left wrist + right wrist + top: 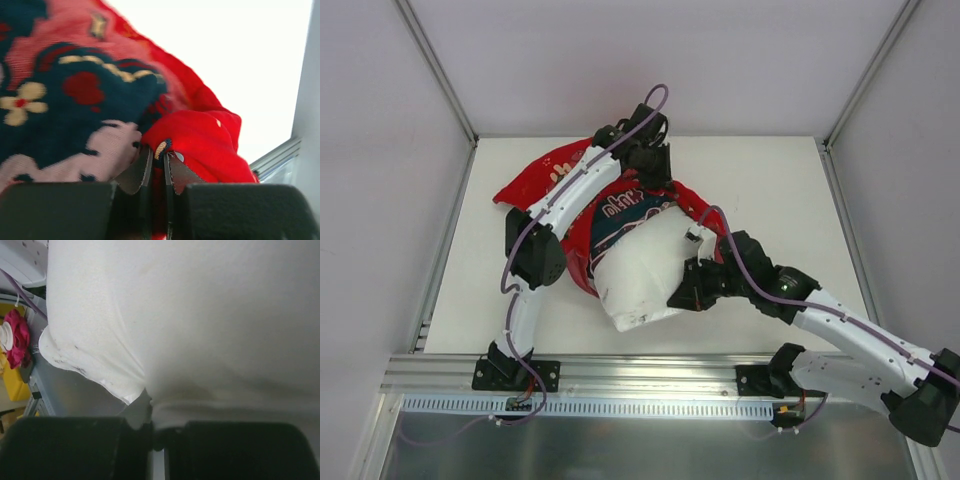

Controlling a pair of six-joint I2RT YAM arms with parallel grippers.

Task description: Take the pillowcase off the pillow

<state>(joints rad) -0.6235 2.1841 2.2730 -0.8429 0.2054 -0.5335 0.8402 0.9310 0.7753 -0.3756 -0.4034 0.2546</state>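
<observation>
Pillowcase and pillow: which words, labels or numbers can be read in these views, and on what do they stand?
No text can be read.
Pale marks on the red pillowcase: too small from above, blurred in the left wrist view.
The pillow: no print visible.

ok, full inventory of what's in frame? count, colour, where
pillowcase: one, red with printed figures, bunched over the pillow's far end, far-left of centre
pillow: one, white, near end bared, table centre
table: one, white, under everything
rail: one, silver, along the near edge
unidentified items: yellow and magenta, off the table, left edge of right wrist view
arms: two, white with black joints, bolted to the rail
left gripper: black, shut on a pillowcase fold
right gripper: black, shut on pillow fabric
</observation>
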